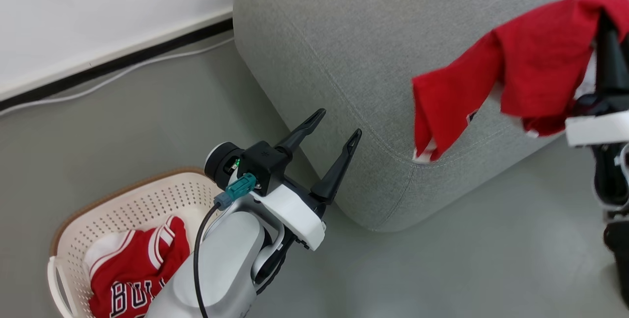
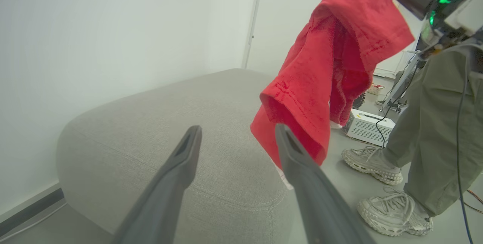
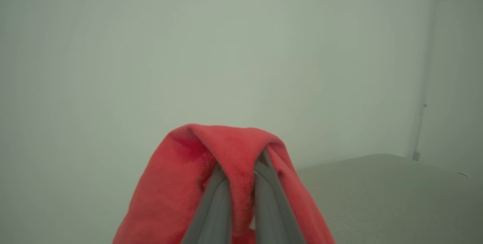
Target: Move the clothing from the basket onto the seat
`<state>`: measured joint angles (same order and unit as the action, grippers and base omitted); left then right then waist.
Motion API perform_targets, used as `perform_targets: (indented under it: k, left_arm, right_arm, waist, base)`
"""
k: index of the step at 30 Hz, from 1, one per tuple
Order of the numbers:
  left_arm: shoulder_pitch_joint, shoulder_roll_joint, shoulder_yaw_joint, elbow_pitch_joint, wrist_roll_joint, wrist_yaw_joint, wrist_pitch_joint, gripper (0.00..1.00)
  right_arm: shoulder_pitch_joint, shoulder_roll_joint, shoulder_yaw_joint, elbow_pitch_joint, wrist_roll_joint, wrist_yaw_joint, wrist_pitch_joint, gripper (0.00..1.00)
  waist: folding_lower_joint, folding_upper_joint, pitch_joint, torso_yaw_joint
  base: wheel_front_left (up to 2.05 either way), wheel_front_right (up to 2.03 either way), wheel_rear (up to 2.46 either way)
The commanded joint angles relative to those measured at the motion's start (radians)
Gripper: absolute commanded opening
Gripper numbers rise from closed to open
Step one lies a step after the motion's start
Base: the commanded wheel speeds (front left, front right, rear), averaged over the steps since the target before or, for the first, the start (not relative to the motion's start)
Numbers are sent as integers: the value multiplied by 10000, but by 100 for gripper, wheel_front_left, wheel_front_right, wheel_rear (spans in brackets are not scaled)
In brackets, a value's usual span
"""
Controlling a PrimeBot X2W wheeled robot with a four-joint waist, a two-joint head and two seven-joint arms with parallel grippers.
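The seat [image 1: 344, 62] is the biggest thing here, a grey woven cushion with a stitched seam running round its rounded near corner. On the floor off that corner, apart from it, stands the basket [image 1: 147, 195], cream and perforated with a brown rim.

The plain red garment [image 1: 530, 62] hangs off the seat, pinched in the right gripper [image 3: 241, 176], whose fingers are clenched on a fold of it. In the left wrist view its long axis runs top to bottom, with the hem pointing down at the seat's near edge. I cannot tell whether the lowest tip touches the fabric there.

The jersey [image 1: 132, 269] lies crumpled in the basket's near end, white-striped trim uppermost. Its dark, white-outlined letters read "BUL" before the forearm covers the rest.

The left gripper [image 1: 339, 122] is spread wide and grasps nothing. Its fingers point at the seat's near corner, their tips over the seat's edge.
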<state>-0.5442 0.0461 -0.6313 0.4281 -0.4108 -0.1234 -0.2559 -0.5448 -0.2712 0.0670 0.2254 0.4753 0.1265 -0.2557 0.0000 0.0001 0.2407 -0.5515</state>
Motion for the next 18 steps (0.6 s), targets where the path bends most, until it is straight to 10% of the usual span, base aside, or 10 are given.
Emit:
perform_targets:
  k: [1,18]
  left_arm:
    - [-425,41,308,-216,122,-18,-59,100]
    - [-1530,41,-446,261,671,115,-59,100]
  right_arm:
    - [-361,-282,10,-98,-91,42,-61,0]
    - [-3670,-1662,-2093,1866,-561,42,-61,0]
  waist:
    - [0,-1,339,15]
    - [0,-1,3369,1458]
  base:
    - [0,0,0]
    - [0,0,0]
